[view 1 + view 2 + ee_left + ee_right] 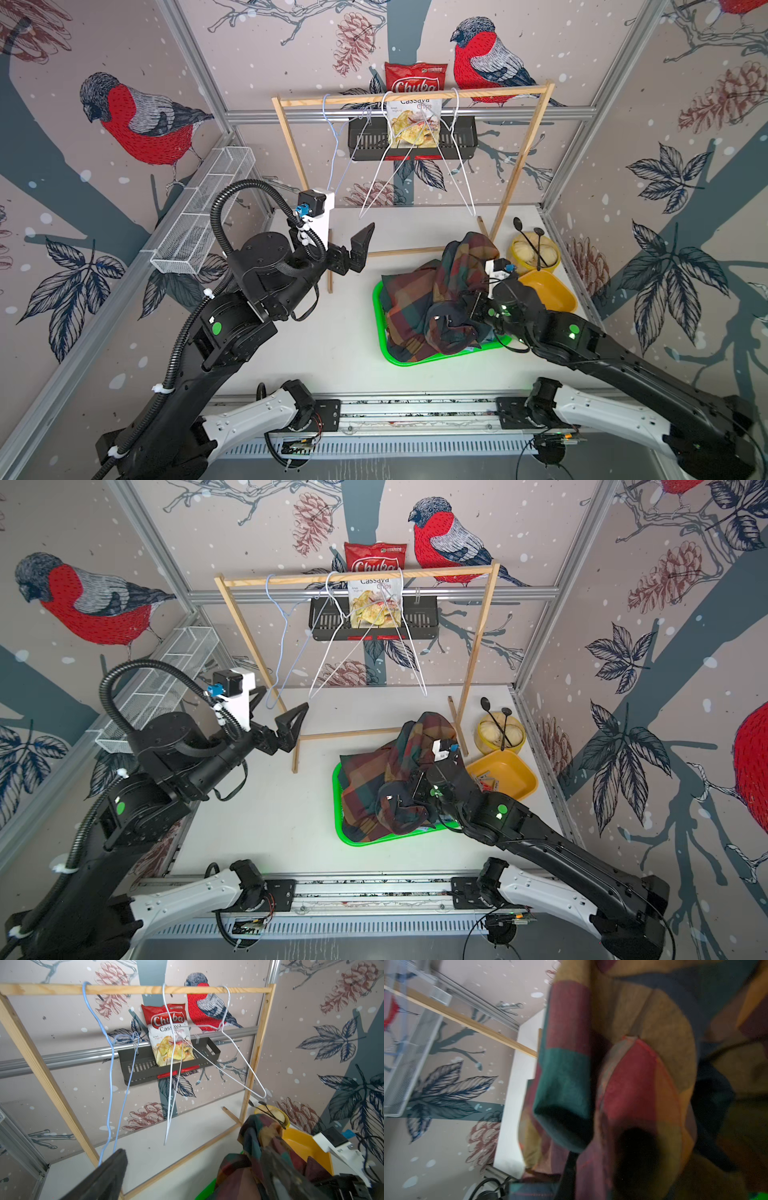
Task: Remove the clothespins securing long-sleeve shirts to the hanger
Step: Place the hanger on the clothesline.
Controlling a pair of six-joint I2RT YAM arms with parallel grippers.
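At four o'clock on the table (332,332), the checked shirt (415,299) lies in the green tray (419,360), your right hand (405,793) clenched in its folds, your left hand (284,697) released at ten. The hangers (243,1061) at twelve hang bare: unpinning looks done; next, let go and lift clear.

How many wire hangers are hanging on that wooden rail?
3. The light blue hanger hangs near the left end of the wooden rail, a white hanger at the middle, another white hanger near the right end. All are bare; none seems hidden.
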